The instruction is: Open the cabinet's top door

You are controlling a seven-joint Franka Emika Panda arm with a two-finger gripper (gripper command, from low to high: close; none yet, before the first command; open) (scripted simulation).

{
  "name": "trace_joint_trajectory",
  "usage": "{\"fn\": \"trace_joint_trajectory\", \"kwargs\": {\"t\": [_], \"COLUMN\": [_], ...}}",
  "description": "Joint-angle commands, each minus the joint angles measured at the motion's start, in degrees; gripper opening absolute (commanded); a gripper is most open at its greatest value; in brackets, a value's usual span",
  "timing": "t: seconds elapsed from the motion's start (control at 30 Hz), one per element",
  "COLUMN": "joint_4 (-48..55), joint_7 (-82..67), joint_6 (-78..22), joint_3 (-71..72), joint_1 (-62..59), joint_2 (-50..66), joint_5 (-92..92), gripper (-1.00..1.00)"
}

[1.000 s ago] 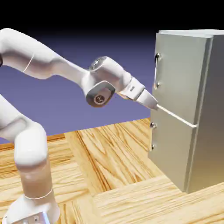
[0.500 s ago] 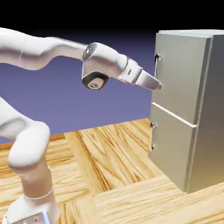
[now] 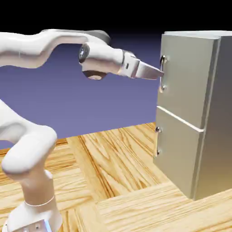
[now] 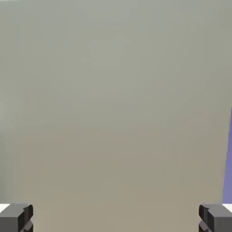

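Note:
The grey metallic cabinet (image 3: 216,113) stands at the exterior view's right, both doors closed. Its top door (image 3: 188,77) carries a short vertical silver handle (image 3: 162,59) near its left edge. My gripper (image 3: 159,72) points almost level at that handle, its tips at about the handle's mid height; I cannot tell whether they touch it. In the hand view the gripper (image 4: 116,219) is open, its grey fingertips (image 4: 16,217) far apart at the bottom corners with nothing between them. The top door (image 4: 113,104) fills that view; the handle is hidden there.
Below the top door sits the shorter lower door (image 3: 177,154) with its own small handle (image 3: 158,140). The cabinet rests on a wooden table (image 3: 118,172). A strip of blue backdrop (image 4: 228,158) shows at the hand view's right edge.
The hand has risen from the seam between the two doors to the top handle's height and levelled out. The jaws stayed wide open and the doors stayed closed.

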Motion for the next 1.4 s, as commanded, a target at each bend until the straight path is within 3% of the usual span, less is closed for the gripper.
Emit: {"fn": "trace_joint_trajectory", "kwargs": {"t": [0.0,0.87,1.07,1.1,1.37], "joint_4": [0.5,13.7,21.7,21.7,12.8], "joint_7": [-1.7,-46.3,-47.6,-47.6,-58.6], "joint_6": [-0.1,-1.6,-2.8,-2.8,-9.5], "joint_3": [1.0,26.9,33.7,33.7,23.3], "joint_1": [-0.9,-24.4,-35.4,-35.4,-20.9], "joint_2": [-0.3,-9.4,-7.0,-7.0,1.6], "joint_5": [2.5,67.3,69.6,69.6,68.8], "gripper": [0.00,0.00,0.00,-1.00,-1.00]}}
